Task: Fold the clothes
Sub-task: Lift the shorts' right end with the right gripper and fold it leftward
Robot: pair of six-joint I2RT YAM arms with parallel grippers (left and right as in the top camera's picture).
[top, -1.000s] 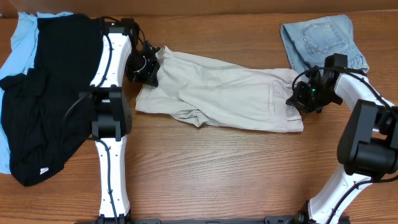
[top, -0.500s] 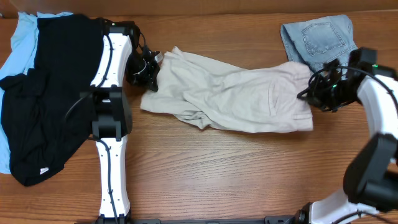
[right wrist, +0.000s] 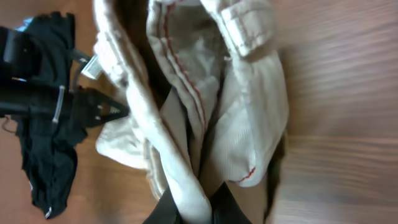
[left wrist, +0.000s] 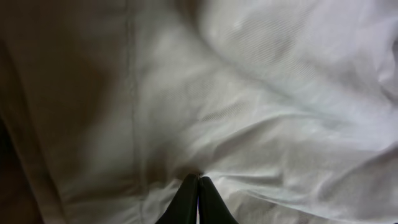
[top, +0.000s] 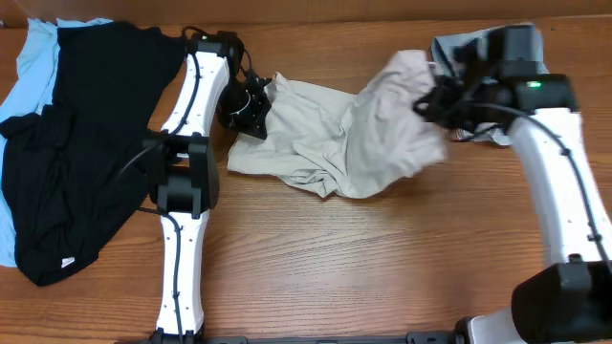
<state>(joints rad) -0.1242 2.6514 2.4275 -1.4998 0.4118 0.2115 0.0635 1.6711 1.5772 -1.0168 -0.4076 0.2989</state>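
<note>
At my right fingertips — right gripper (top: 432,99) clamped tight on the waistband end of the beige shorts (top: 325,143), with that end bunched and raised off the table (top: 382,268). Across from it, left gripper (top: 251,107) — pinched closed on the opposite end of the same shorts, low near the wood. Between the two, the cloth sags in folds at mid-table. Behind my right arm: denim piece (top: 457,50), at the far edge. Beyond my left arm: black garment (top: 76,143) spread over a sky-blue piece (top: 29,72), on the left side of the table.
</note>
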